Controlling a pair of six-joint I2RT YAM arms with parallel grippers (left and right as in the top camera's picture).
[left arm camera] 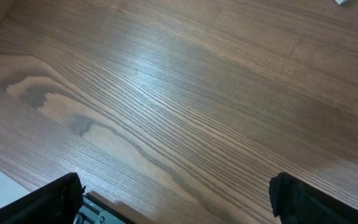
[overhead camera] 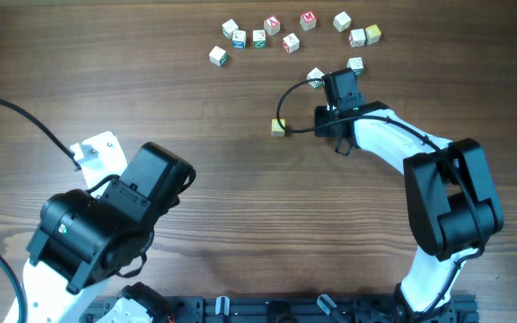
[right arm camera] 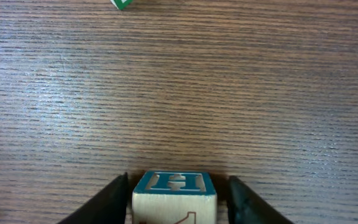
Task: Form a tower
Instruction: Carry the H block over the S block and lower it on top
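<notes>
right claw [right arm camera: 178,179]: brackets a blue H cube [right arm camera: 174,196], fingers [right arm camera: 114,202] just beside its two sides. Cannot tell if they press it or are clear of it.
left claw [left arm camera: 176,183]: released, spread wide, only bare table [left arm camera: 166,93] between the tips.
tower [overhead camera: 278,127]: on the table, left of and nearer than the right claw, apart from it. A yellow top and the near side show from overhead, so it looks just one cube high.
around: loose cubes [overhead camera: 273,23] are scattered along the far side, with red, green and blue faces. Two green-marked cubes sit just beyond the right claw.
in the way: a black cable [overhead camera: 287,94] arcs from the right wrist down beside the tower. Cannot tell if it touches.
hidden: in overhead the right claw covers most of the H cube, and the left arm [overhead camera: 106,215] covers its own claw.
cut off: a green-edged cube [right arm camera: 122,3] is clipped at the top of the right wrist view. Pale bits at the left wrist view's right edge are too small to name.
</notes>
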